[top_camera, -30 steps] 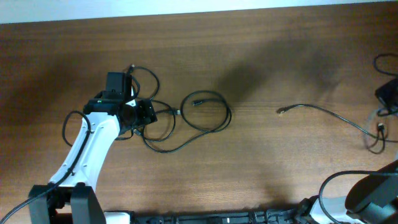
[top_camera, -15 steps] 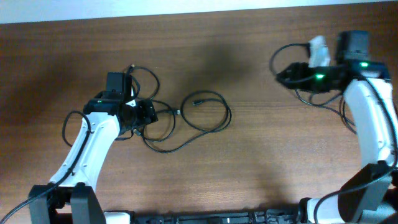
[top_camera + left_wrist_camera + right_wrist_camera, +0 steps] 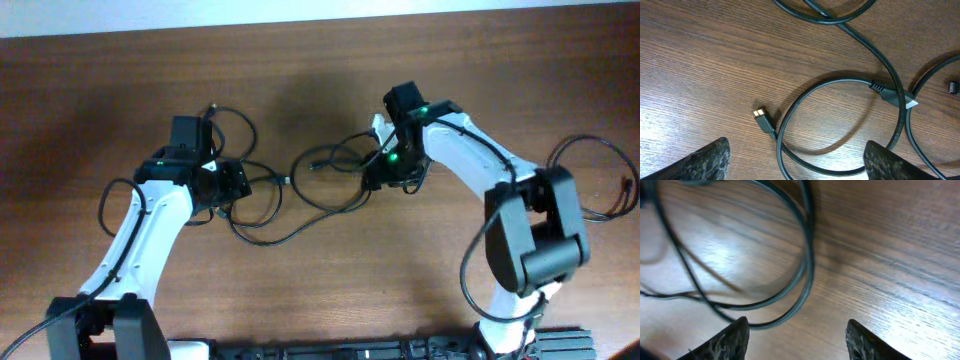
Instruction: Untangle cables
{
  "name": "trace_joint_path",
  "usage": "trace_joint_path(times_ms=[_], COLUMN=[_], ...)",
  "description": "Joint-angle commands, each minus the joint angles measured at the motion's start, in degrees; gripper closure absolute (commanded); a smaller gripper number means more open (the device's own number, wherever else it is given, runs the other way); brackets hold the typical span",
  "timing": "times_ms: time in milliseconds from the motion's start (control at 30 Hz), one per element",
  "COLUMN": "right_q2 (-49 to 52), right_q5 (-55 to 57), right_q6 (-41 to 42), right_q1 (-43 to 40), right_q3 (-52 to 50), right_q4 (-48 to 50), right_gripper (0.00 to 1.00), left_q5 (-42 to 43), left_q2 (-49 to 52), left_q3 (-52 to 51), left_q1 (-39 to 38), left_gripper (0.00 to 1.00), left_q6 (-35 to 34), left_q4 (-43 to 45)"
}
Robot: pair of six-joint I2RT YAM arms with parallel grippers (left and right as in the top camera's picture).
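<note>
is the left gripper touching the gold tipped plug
Apart. Left wrist view shows bare wood between the gold-tipped plug and both fingers of the open left gripper.

The cables (image 3: 330, 149) are lying in overlapping loops at the middle of the table (image 3: 320, 300). The left gripper (image 3: 226, 186) is hanging over their left part, and the right gripper (image 3: 384, 172) is hanging over the rightmost loop's right edge.

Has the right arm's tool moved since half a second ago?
Yes. The right tool swung left, from the brown wooden table's right side to the thin black cable loop's right edge.
</note>
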Motion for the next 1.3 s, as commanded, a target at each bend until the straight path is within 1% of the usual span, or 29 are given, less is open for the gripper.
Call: trace_joint_path(times_ms=[0,133,200,233,333,367,400,433,467,500,633,733,800,867,967,1000,1100,1133,1200,1267], right_q2=[3.1,4.5,4.7,4.7,4.7,4.7,4.7,4.7,4.7,4.7,4.6,1.2,-4.5,-9.1,-19.8,-24.4,-31.4,-32.4,-33.0,-31.8], right_q5=[1.0,0.6,0.6,0.4,0.4,0.4,0.4,0.5,0.8,0.9,2.6,9.9,16.7,19.5,27.2,32.0,42.4,43.8,44.4,42.6], right_q6=[5.9,7.2,7.2,8.5,9.7,9.7,10.1,11.2,11.9,11.9,11.8,11.8,11.1,9.6,9.5,10.3,15.5,15.7,15.8,18.2], right_q1=[0.6,1.4,1.9,2.6,4.0,4.3,4.5,4.5,4.5,4.5,4.2,0.5,-4.2,-7.3,-15.3,-19.5,-28.3,-30.4,-38.0,-41.9], right_q3=[-0.3,-0.4,-0.4,-0.4,-0.4,-0.4,-0.4,-0.4,-0.4,-0.4,-0.4,1.7,5.4,8.0,12.8,14.1,14.8,14.8,14.7,14.7], right_q4=[0.5,0.7,0.8,0.8,1.8,2.1,2.3,2.3,2.5,2.7,2.5,-4.1,-10.3,-12.8,-13.9,-13.6,-12.7,-12.4,-11.7,-11.6], right_gripper=[0.39,0.45,0.51,0.55,0.61,0.64,0.75,0.81,0.93,0.96,0.96,0.96,0.96,0.96,0.96,0.96,0.96,0.96,0.96,0.96], left_q5=[-0.7,-0.7,-0.7,-0.7,-0.7,-0.7,-0.7,-0.7,-0.7,-0.7,-0.7,-0.7,-0.7,-0.7,-0.7,-0.7,-0.5,-0.5,-0.5,-0.5], left_q2=[0.5,0.5,0.5,0.5,0.5,0.5,0.5,0.5,0.5,0.5,0.5,0.5,0.5,0.5,0.5,0.5,0.5,0.5,0.5,0.5], left_q3=[0.4,0.4,0.4,0.4,0.4,0.4,0.4,0.3,0.4,0.4,0.4,0.4,0.3,0.4,0.4,0.3,0.4,0.3,0.3,0.3], left_q1=[0.2,0.2,0.2,0.2,0.2,0.2,0.2,0.2,0.2,0.2,0.2,0.2,0.2,0.2,0.2,0.2,0.2,0.2,0.2,0.2], left_gripper=[0.14,0.14,0.14,0.14,0.14,0.14,0.14,0.14,0.14,0.14,0.14,0.14,0.14,0.14,0.14,0.14,0.14,0.14,0.14,0.14], left_q6=[-0.4,-0.4,-0.4,-0.4,-0.4,-0.4,-0.4,-0.4,-0.4,-0.4,-0.4,-0.4,-0.4,-0.4,-0.4,-0.4,-0.4,-0.4,-0.4,-0.4], left_q4=[-0.1,-0.1,-0.1,-0.1,-0.1,-0.1,-0.1,-0.1,-0.1,-0.1,-0.1,-0.1,-0.1,-0.1,-0.1,-0.1,-0.1,-0.1,-0.1,-0.1])
